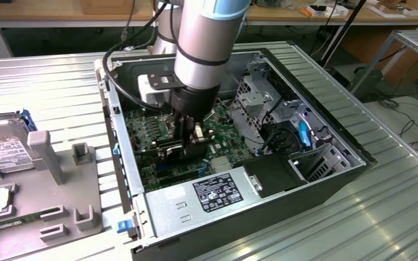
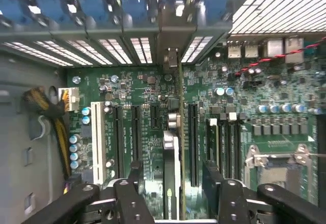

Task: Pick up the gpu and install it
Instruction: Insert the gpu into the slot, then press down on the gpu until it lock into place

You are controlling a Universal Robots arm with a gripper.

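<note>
– Green along its edge, black on its face: is that the graphics card (image 2: 173,147)?

– Yes. The wrist view sees it edge-on, standing upright on the motherboard (image 2: 153,81) among the long black slots. Its foot is cut off by the frame, so I cannot tell how deep it sits.

– And the claw (image 2: 172,165)?

– Its fingers (image 2: 135,170) stand apart, one on each side of the card, with a strip of motherboard showing between each finger and the card. Nothing is clamped.

– What does the exterior view give?

– Little more. The claw (image 1: 191,142) reaches down onto the motherboard (image 1: 151,136), and the arm hides most of what lies under it; the card there is hard to make out.

– What else lies around the motherboard?

– A white slot (image 2: 97,137) further out on one side and the metal processor socket (image 2: 280,158) on the other, partly cut off. A yellow and black cable bundle (image 2: 48,107) lies off its edge. The power supply (image 1: 209,198) sits beside the motherboard in the case (image 1: 339,179). Outside the case, well off towards the exterior view's left, a hard drive (image 1: 2,147) rests in a grey holder, half out of frame.
</note>
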